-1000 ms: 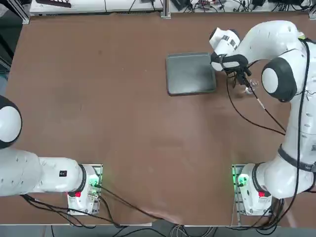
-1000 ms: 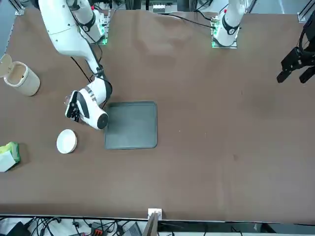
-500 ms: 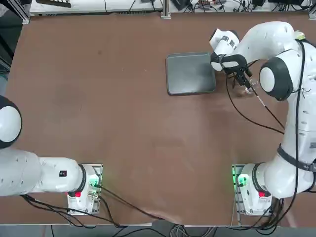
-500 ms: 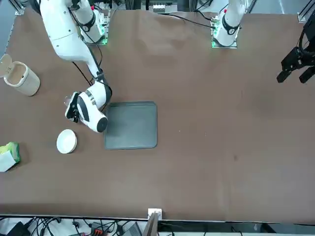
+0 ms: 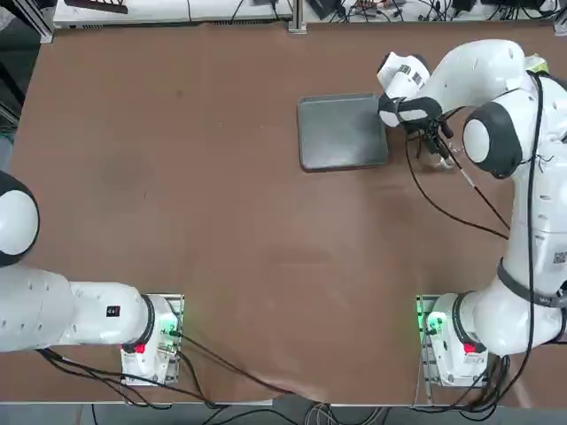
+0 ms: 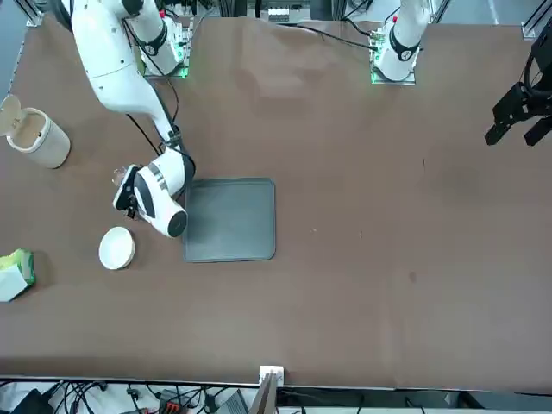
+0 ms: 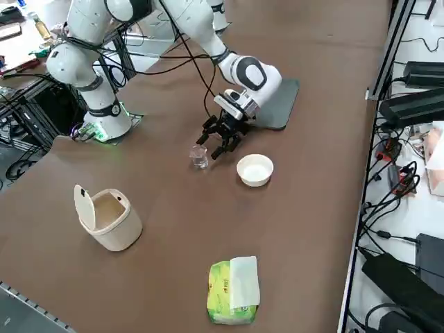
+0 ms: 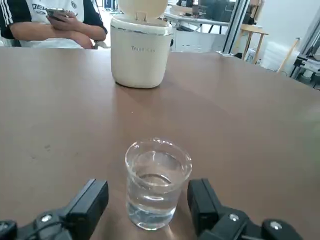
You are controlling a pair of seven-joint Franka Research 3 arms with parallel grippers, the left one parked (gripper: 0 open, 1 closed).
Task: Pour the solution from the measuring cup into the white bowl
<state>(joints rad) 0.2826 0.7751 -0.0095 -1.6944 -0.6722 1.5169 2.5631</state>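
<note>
The right claw stands wide open, empty, straddling the upright measuring cup; in the side view the cup lies at its eight o'clock, the white bowl at four.

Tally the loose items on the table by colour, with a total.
Clear: 1, the measuring cup, between the open fingers of the right gripper
White/cream: 2, the white bowl and the lidded bin
Grey: 1, the tray
Green-yellow: 1, the packet
Total: 5
</note>
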